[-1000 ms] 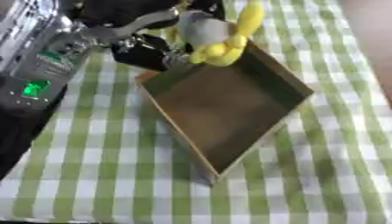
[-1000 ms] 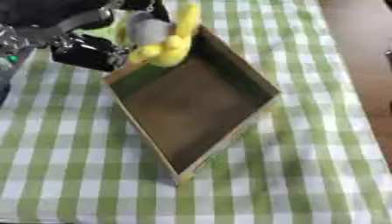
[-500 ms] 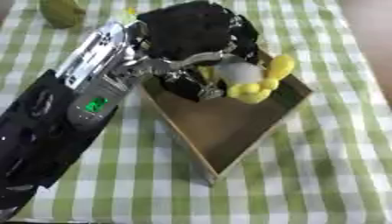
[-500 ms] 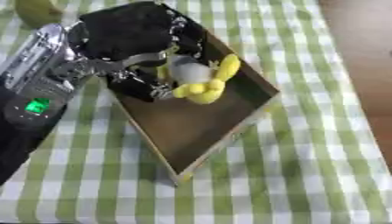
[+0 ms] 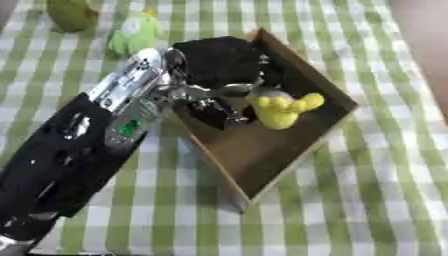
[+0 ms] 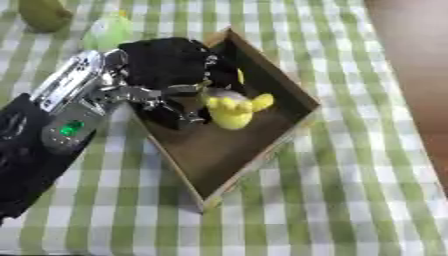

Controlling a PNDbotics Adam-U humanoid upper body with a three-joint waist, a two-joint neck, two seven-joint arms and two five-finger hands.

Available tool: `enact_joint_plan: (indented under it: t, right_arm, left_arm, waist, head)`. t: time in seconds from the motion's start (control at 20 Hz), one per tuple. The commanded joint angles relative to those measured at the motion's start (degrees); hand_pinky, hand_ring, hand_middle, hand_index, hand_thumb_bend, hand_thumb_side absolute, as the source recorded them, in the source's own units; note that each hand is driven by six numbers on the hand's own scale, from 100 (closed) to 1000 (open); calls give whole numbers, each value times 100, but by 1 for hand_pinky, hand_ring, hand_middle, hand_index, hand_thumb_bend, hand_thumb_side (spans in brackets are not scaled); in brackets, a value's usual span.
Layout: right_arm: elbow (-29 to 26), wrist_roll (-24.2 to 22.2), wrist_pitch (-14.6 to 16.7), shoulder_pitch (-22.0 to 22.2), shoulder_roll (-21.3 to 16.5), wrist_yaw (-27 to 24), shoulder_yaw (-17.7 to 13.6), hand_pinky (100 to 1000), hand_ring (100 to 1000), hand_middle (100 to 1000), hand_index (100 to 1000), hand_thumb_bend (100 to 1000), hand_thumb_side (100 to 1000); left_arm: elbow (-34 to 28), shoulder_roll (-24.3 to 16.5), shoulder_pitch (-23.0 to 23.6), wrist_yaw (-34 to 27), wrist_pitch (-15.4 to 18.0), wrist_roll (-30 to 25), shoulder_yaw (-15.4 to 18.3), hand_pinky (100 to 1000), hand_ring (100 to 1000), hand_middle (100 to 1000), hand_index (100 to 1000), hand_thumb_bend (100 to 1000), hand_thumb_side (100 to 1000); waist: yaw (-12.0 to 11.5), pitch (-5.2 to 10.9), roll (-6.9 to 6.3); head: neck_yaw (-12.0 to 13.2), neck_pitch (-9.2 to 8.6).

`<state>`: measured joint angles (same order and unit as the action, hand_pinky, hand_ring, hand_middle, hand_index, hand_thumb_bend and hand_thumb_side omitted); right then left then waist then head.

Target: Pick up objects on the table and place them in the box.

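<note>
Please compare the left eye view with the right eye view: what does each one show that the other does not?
Only the left eye view shows the long black forearm running down to its bottom edge. The right eye view shows more of the wide brown strip along its right edge. Both show the left robot hand over the box, at the yellow toy inside it, the light green toy and the olive object on the checked cloth.
</note>
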<state>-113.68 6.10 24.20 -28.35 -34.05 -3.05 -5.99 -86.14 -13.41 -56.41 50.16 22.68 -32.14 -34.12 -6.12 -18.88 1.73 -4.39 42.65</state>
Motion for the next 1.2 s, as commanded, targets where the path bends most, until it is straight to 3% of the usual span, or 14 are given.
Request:
enact_joint_plan:
  t: [0.05, 0.25, 0.4, 0.55, 0.6, 0.75, 0.8, 1.0, 1.2]
  right_arm:
    - [-91, 23, 5, -43, -147, 19, -76, 838, 843, 677, 929, 100, 470]
    - [-91, 33, 4, -34, -141, 21, -81, 838, 843, 677, 929, 100, 470]
    - [-91, 39, 1, -27, -139, 24, -83, 838, 844, 677, 929, 100, 470]
    - [-91, 46, 5, -25, -142, 28, -88, 838, 842, 676, 928, 100, 470]
    - [-91, 52, 7, -23, -145, 31, -92, 838, 841, 676, 928, 100, 470]
    - [-91, 77, 10, -21, -152, 37, -103, 838, 841, 676, 928, 100, 470]
    - [-91, 89, 11, -20, -155, 40, -109, 837, 839, 677, 928, 100, 470]
    - [-91, 139, 19, -6, -184, 64, -135, 837, 837, 676, 927, 100, 470]
    - [-91, 159, 22, 9, -210, 90, -141, 837, 835, 676, 927, 100, 470]
  left_arm:
    - [-49, 6, -70, 2, 55, -190, 33, 821, 831, 878, 988, 367, 333]
    - [-139, -23, -63, 97, 45, -200, 123, 861, 852, 883, 983, 482, 416]
    - [-242, -41, -50, 119, -24, -37, 212, 862, 848, 877, 980, 490, 427]
    - [-421, -78, -33, 19, -136, 153, 349, 852, 832, 869, 976, 429, 415]
    - [-523, -112, -23, -68, -207, 225, 424, 842, 819, 860, 971, 351, 385]
    - [-903, -278, 10, -419, -533, 414, 664, 835, 809, 852, 964, 291, 343]
    - [-1040, -363, 21, -540, -661, 493, 785, 815, 778, 829, 943, 199, 272]
    - [-1582, -1016, 97, -1151, -1329, 1083, 1403, 812, 762, 817, 930, 218, 235]
    - [-1588, -1651, 158, -1332, -1765, 1352, 1808, 825, 777, 839, 934, 247, 259]
  waist:
    - [1, 140, 5]
    - [-7, 143, 16]
    - [-15, 142, 23]
    - [-26, 138, 35]
    - [-31, 136, 38]
    - [-44, 131, 43]
    - [-57, 131, 46]
    - [-101, 130, 48]
    - [-129, 129, 40]
  head:
    - [12, -70]
    - [12, -73]
    - [7, -71]
    - [4, -69]
    - [5, -69]
    - [9, -83]
    - [-4, -91]
    - [-92, -113]
    - [-154, -122]
